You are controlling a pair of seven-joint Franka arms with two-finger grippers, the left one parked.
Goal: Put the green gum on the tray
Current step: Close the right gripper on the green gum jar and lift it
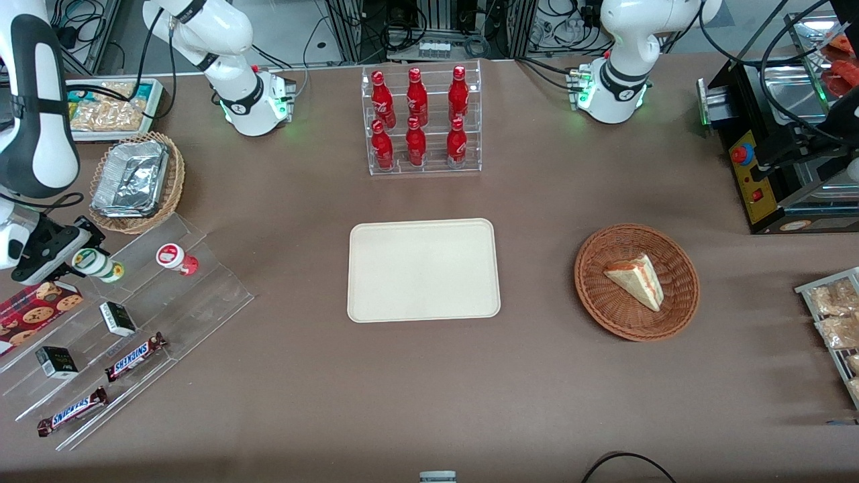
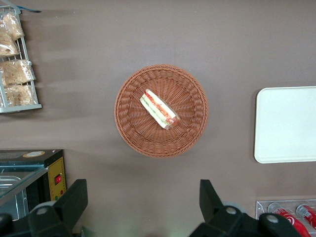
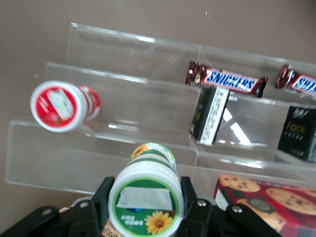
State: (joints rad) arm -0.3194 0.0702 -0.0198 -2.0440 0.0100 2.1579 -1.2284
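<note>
The green gum [image 1: 98, 263] is a small canister with a green-ringed white lid. It is held above the top step of a clear acrylic rack [image 1: 208, 295], toward the working arm's end of the table. My gripper [image 1: 79, 257] is above that step, and its two black fingers [image 3: 102, 200] press on both sides of the gum's lid [image 3: 145, 201]. The cream tray [image 1: 423, 270] lies flat in the middle of the table, bare, well away from the gripper; it also shows in the left wrist view [image 2: 286, 123].
A red-lidded canister [image 1: 173, 257] lies on the step below the top one. Lower steps hold Snickers bars [image 1: 134, 357] and small black boxes [image 1: 117, 318], and the top step a cookie box [image 1: 33, 305]. A foil-filled wicker basket [image 1: 137, 181], a cola bottle rack [image 1: 419, 121] and a sandwich basket [image 1: 636, 282] stand around.
</note>
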